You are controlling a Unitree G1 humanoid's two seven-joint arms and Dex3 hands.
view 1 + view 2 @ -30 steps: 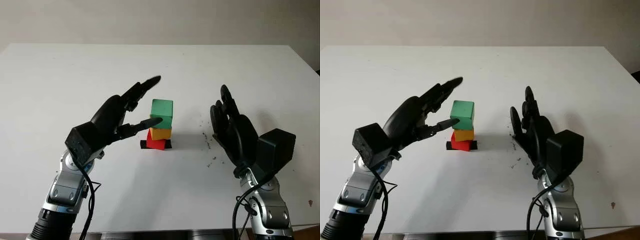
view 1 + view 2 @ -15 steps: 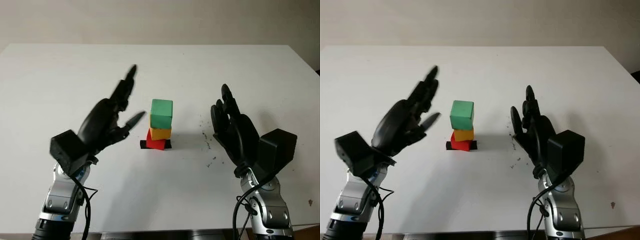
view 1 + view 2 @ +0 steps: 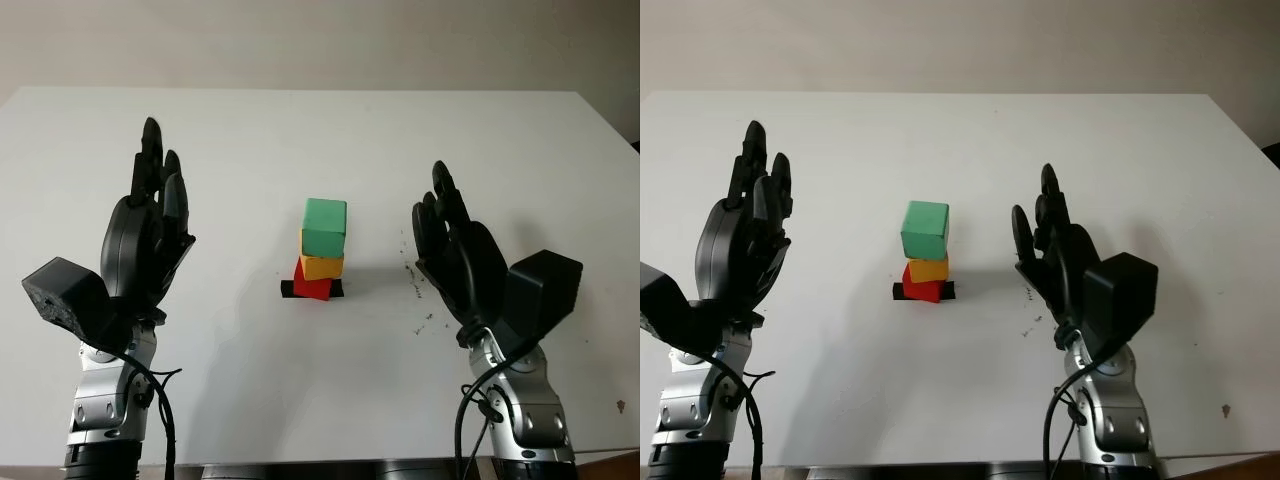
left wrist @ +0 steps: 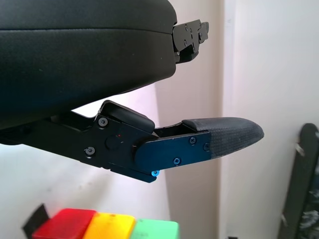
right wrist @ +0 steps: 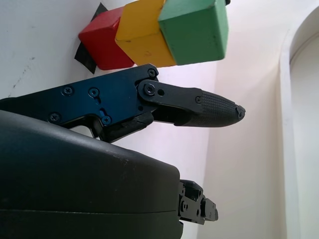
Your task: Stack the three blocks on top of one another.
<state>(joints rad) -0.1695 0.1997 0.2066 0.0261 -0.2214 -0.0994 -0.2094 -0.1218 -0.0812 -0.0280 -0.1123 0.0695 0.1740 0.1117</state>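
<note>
Left hand (image 3: 145,245) has pulled back off the green block (image 3: 324,227), now open, holding nothing, well left of the stack. Stack stands upright mid-table (image 3: 300,400), long axis vertical: red block (image 3: 313,284) on black tape patch (image 3: 290,289), yellow block (image 3: 321,266), green slightly skewed. Right hand (image 3: 458,255) open, empty, just right; dark specks (image 3: 412,275) between.
</note>
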